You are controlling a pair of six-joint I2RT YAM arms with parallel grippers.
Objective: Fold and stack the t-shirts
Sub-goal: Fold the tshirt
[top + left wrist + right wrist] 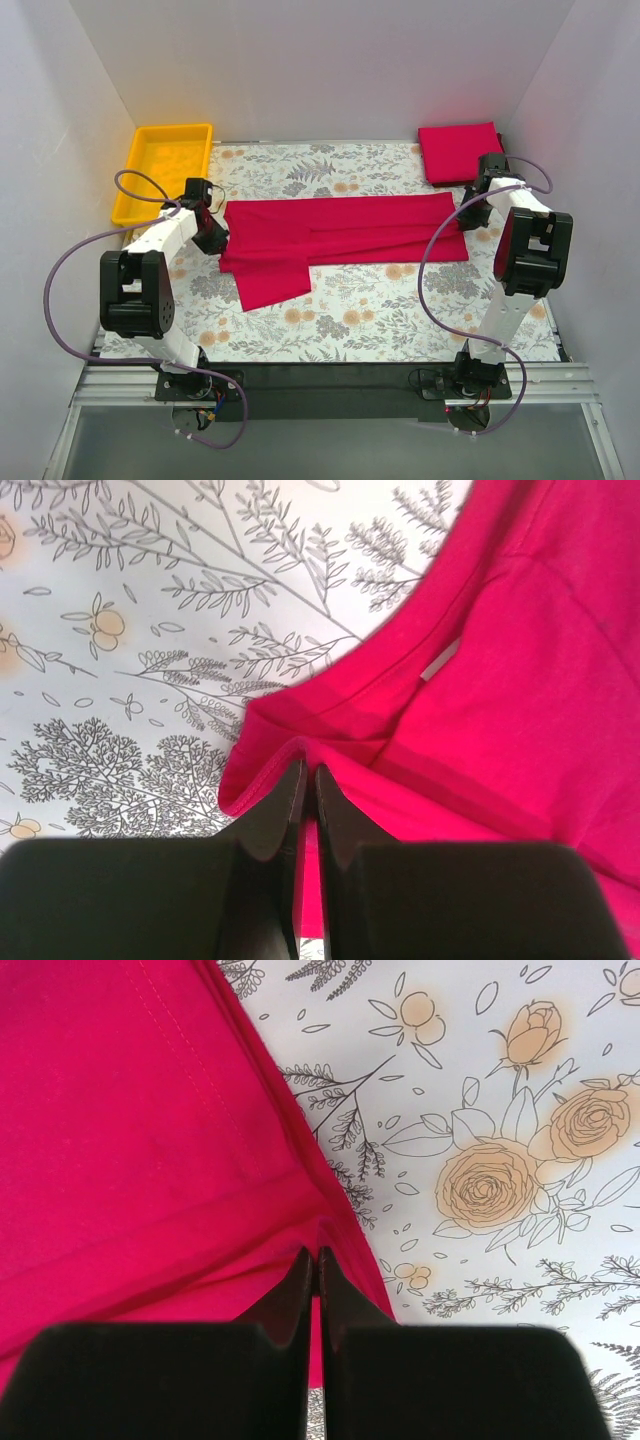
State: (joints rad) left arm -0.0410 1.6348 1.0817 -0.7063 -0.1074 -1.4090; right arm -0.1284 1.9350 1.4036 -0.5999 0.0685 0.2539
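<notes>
1. The left arm [135, 290] and right arm [525, 260] stand at the near edge, each reaching toward the middle of the table.
2. The table [400, 320] wears a cloth printed with leaves and flowers.
3. The spread t-shirt [340, 232], crimson, lies across the middle of the table as a long band running left to right. It is doubled over lengthwise, and one flap juts toward the near left.
4. The yellow tray [172, 129] sits in the far left corner, apart from the shirt.
5. The folded t-shirt [458, 150], also crimson, rests as a neat square in the far right corner.
6. The left gripper [308, 772] is clenched on the left end of the spread t-shirt, pinching a ridge of cloth just beside the collar.
7. The right gripper [312, 1256] is clenched on the right end of the same shirt, pinching a raised ridge of cloth at the stitched hem.
8. A small pale tag [440, 660] shows inside the collar in the left wrist view.
</notes>
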